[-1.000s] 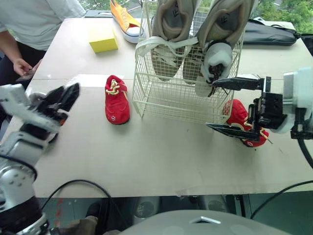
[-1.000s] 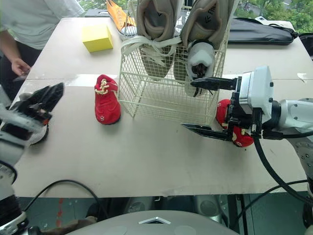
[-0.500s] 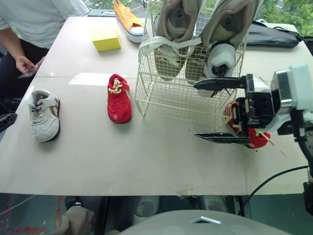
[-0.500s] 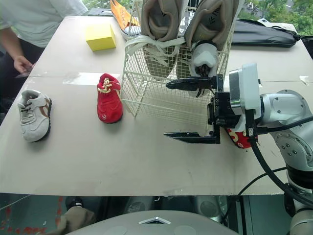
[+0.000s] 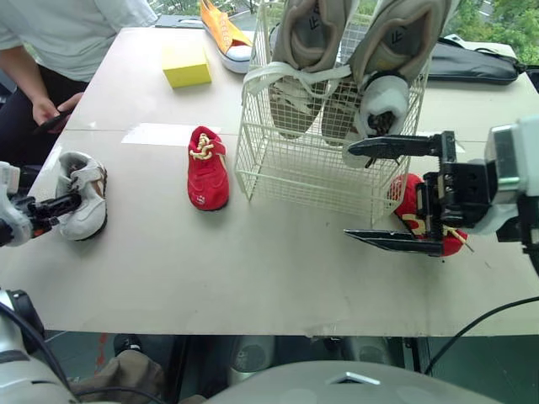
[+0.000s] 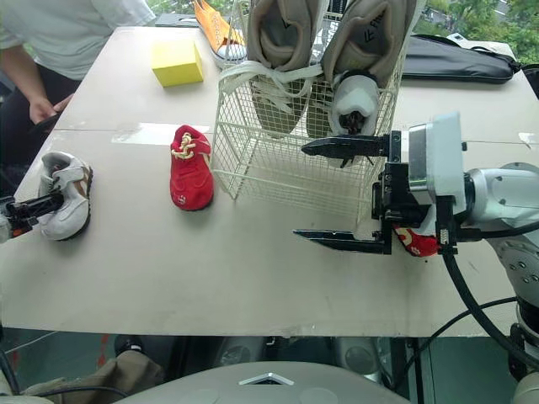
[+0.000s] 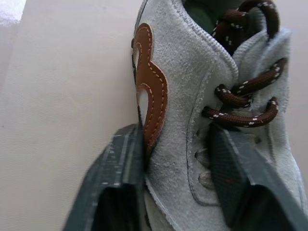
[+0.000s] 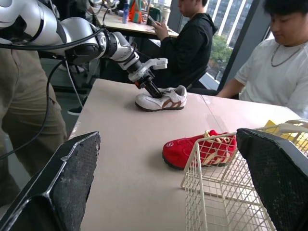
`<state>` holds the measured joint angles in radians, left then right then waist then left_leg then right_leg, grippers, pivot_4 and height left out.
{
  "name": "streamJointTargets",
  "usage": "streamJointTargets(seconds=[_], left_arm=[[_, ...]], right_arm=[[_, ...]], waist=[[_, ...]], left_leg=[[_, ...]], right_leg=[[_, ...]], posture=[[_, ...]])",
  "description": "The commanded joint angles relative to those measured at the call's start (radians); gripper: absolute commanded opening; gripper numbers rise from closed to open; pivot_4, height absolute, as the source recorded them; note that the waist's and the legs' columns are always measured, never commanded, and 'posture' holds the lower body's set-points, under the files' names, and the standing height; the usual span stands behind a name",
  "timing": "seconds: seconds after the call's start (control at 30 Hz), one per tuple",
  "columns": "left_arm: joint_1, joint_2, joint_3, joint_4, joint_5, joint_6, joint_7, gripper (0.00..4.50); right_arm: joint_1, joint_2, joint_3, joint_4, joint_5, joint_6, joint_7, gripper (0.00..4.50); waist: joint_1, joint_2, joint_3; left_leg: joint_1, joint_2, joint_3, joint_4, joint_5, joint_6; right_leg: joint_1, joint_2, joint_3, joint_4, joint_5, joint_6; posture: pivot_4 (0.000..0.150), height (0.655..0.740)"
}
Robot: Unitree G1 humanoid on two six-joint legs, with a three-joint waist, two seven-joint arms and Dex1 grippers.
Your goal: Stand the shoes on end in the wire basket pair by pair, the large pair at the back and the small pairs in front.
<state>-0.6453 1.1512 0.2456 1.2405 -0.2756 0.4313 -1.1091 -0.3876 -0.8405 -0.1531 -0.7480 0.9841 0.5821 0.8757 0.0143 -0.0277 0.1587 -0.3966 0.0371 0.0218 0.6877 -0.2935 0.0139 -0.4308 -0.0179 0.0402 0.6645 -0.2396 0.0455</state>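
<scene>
Since the earlier frame, the left gripper [image 5: 74, 199] has been moving in onto the grey shoe [image 5: 88, 206], which is lying near the desk's [image 5: 269, 278] left edge. The right gripper [image 5: 349, 192] is hovering, spread wide, by the wire basket's [image 5: 307, 172] front right corner.

In the left wrist view, its fingers [image 7: 122, 163] are clamping the shoe's side wall.

In the right wrist view, the black fingers are standing far apart.

Room, viewed from the near side. A pale beige table [image 5: 253, 269], crossed by a seam running left to right, spans the scene. Below its near edge lies dark teal floor [image 5: 480, 370]. Daylight and green foliage [image 5: 505, 13] show at far right. Tall dark-framed windows [image 8: 221, 29] stand beyond a 2nd table [image 8: 125, 24].
</scene>
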Motion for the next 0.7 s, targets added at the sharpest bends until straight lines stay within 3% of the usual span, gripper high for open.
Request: streamJointTargets(seconds=[0.03,0.1,0.2,0.33,0.4,0.5,0.63,0.7], left_arm=[[0.005,0.000,0.023,0.025,-0.003,0.039,-0.088,0.29],[0.001,0.010,0.073,0.011,-0.041,0.049,-0.109,0.02],[-0.024,0.029,0.150,-0.039,-0.108,0.106,-0.136,0.02],[0.046,0.038,0.264,-0.361,-0.252,0.345,-0.156,0.02],[0.092,-0.041,0.367,-0.681,-0.377,0.502,-0.038,0.02],[0.093,-0.246,0.376,-1.149,-0.523,0.573,0.164,0.02],[-0.024,-0.494,0.305,-1.388,-0.570,0.504,0.387,0.02],[-0.043,-0.573,0.219,-1.442,-0.497,0.380,0.414,0.02]], right_arm=[[0.007,-0.017,-0.037,-0.036,0.035,0.011,-0.035,4.50],[0.010,-0.020,-0.033,-0.033,0.028,0.009,-0.036,4.50],[0.016,-0.025,-0.027,-0.025,0.008,0.000,-0.025,4.50],[0.020,-0.030,-0.025,-0.012,-0.007,-0.011,-0.004,4.50],[0.033,-0.032,-0.034,-0.007,-0.016,-0.022,0.012,4.50],[0.061,-0.028,-0.048,0.007,-0.056,-0.045,0.017,4.50],[0.174,-0.017,-0.120,0.009,-0.114,-0.076,-0.013,4.50],[0.229,-0.005,-0.169,0.003,-0.133,-0.086,-0.045,4.50]], waist=[[0.000,0.000,0.000],[0.000,0.000,0.000],[-0.001,-0.005,0.000],[-0.003,-0.009,0.001],[-0.006,-0.010,0.001],[0.007,-0.009,0.001],[0.010,-0.011,0.001],[-0.001,-0.010,0.001]], left_leg=[[0.000,0.000,0.000,0.000,0.000,0.000],[0.000,0.000,0.000,0.000,0.000,0.000],[-0.002,0.001,-0.001,0.001,0.000,0.000],[-0.003,0.002,-0.003,0.001,0.000,0.000],[-0.002,0.004,-0.004,0.001,0.000,0.000],[-0.003,0.002,-0.009,0.001,0.000,0.000],[-0.005,-0.001,-0.009,0.006,0.000,0.000],[-0.004,-0.001,-0.008,0.008,0.000,0.000]], right_leg=[[0.000,0.000,0.000,0.000,0.000,0.000],[0.000,0.000,0.000,0.000,0.000,0.000],[0.000,0.000,-0.001,-0.001,0.000,0.000],[0.000,0.000,-0.003,-0.001,0.000,0.000],[0.000,-0.001,-0.002,-0.001,0.000,0.000],[0.001,-0.008,-0.003,-0.001,0.000,0.001],[0.003,-0.014,-0.004,-0.001,0.003,0.005],[0.003,-0.012,-0.001,0.000,0.003,0.005]], posture=[[0.150,0.7400],[0.150,0.7400],[0.150,0.7400],[0.150,0.7400],[0.150,0.7400],[0.150,0.7400],[0.150,0.7400],[0.150,0.7400]])
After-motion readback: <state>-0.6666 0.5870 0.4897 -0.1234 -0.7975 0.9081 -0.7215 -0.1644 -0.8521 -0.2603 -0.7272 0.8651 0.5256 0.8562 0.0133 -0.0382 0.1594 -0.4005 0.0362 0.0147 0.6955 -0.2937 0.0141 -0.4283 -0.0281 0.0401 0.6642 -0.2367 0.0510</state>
